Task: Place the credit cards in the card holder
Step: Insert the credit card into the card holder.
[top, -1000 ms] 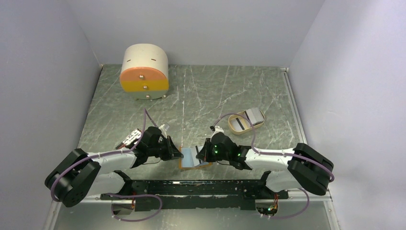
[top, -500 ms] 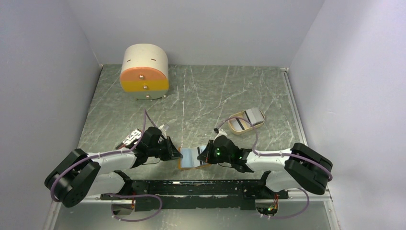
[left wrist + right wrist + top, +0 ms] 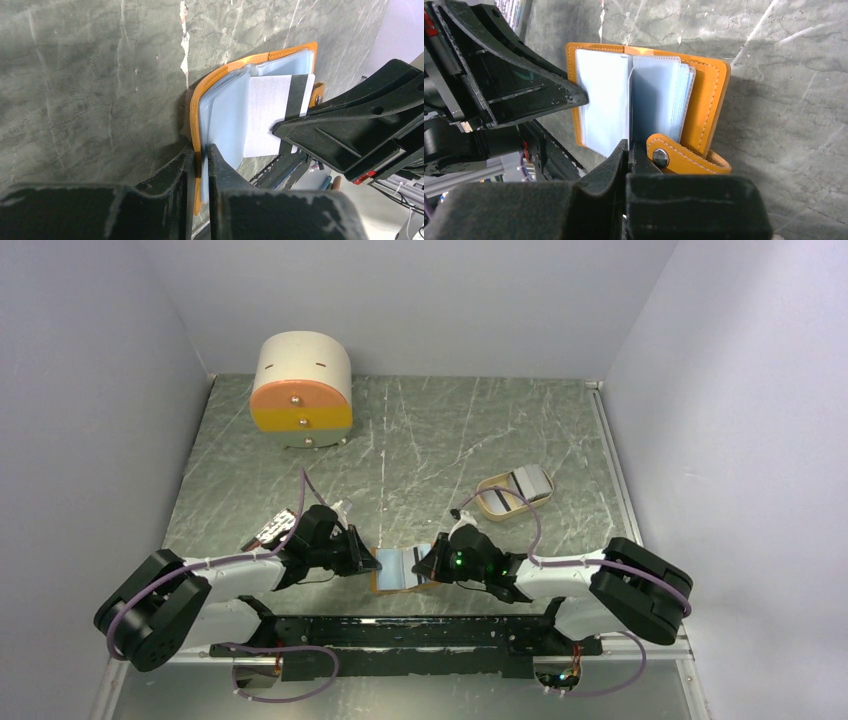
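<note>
i have the card holder (image 3: 227, 117) lying open on the desk (image 3: 90, 90), close to the near edge between the two arms. my left hand (image 3: 200, 150) has its jaws drawn narrow around the holder's left cover edge, and it looks like a pinch. my right hand (image 3: 628, 145) is closed on a credit card (image 3: 270, 115), a white one with a dark stripe. the card's leading edge is tucked in among the pale blue sleeves, but most of it is out in the open. the main risk i see is the card riding between two sleeves instead of into a pocket, since the sleeves fan up loosely and i cannot tell from either wrist view which layer it has entered. if i push while it is caught on a sleeve lip, the card may bow or slip in my grip. the whole holder could also skate toward the left arm if that pinch is weak. the snap tab (image 3: 674, 152) curls up just beside my right fingers, so a low push may snag it. the other credit cards (image 3: 530, 481) wait in the oval tray (image 3: 487, 502), well apart, so a jam here stalls everything.
</note>
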`<state>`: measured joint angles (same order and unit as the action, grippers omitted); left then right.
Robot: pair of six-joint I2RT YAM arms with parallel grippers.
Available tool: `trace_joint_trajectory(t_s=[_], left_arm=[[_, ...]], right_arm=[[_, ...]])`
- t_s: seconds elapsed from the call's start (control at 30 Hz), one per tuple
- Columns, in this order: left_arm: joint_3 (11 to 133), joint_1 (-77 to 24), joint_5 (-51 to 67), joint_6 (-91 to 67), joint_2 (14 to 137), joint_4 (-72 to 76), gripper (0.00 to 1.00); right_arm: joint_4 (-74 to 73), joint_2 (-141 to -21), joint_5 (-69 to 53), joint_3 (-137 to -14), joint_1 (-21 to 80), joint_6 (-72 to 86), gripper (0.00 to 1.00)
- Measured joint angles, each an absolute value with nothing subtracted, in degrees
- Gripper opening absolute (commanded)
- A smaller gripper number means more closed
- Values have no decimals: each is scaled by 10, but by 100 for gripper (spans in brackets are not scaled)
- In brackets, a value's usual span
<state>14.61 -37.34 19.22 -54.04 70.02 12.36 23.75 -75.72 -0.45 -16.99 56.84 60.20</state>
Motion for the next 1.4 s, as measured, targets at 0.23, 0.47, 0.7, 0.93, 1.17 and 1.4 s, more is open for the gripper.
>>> trace_joint_trajectory(t_s=[0.23,0.47,0.7,0.93,1.17,1.4], left_arm=[[146,-373,192,-540,706,125,15],[146,-373,192,-540,710,126,17],[146,-373,191,-540,710,126,17],[146,-373,193,-540,717,134,17],[146,-373,194,-540,718,137,17],[146,-373,194,-540,718,137,17]], right_arm=[[297,-755,-8,-134,566,608,0],[354,-773,-23,-119,564,609,0],[392,-793,-37,-118,559,613,0],[448,-814,-59,-90,543,630,0],[516,-860,-82,-85,528,649,0],[583,-905,-98,-79,523,672,3]])
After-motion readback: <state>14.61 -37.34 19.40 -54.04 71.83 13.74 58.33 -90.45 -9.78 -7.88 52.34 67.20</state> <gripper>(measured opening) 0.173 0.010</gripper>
